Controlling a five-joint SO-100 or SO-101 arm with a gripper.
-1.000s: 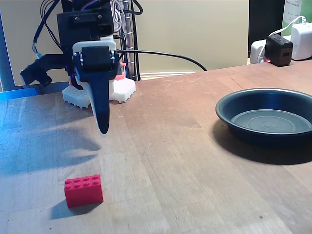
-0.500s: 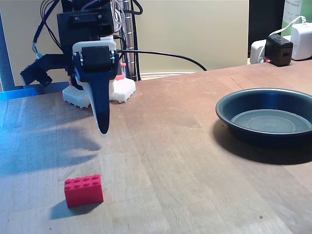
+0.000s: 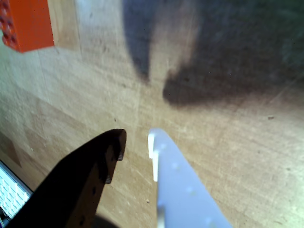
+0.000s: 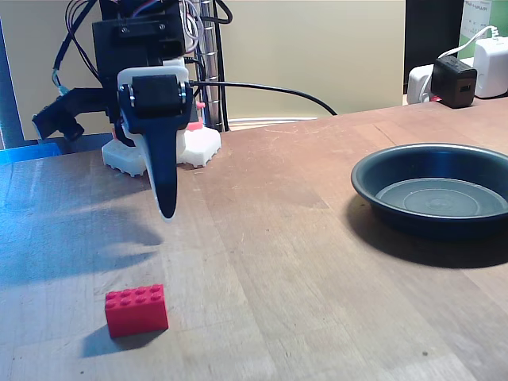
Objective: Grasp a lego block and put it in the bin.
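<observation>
The lego block [image 4: 136, 309], a small red studded brick, lies on the wooden table near the front left in the fixed view. In the wrist view the lego block [image 3: 26, 23] sits in the top left corner. My gripper [image 4: 167, 210] hangs point-down above the table, behind and slightly right of the brick, well clear of it. In the wrist view my gripper [image 3: 136, 138] shows a black finger and a white finger a narrow gap apart, with bare wood between them. The bin [image 4: 373, 171], a shallow round dark pan, rests at the right with nothing in it.
The arm's white base [image 4: 202, 147] and cables stand at the back left. A black charger cube [image 4: 454, 82] and white adapters [image 4: 492, 67] sit at the back right. Bare wood lies between brick and bin.
The gripper has risen a hair; the brick and the bin stay put.
</observation>
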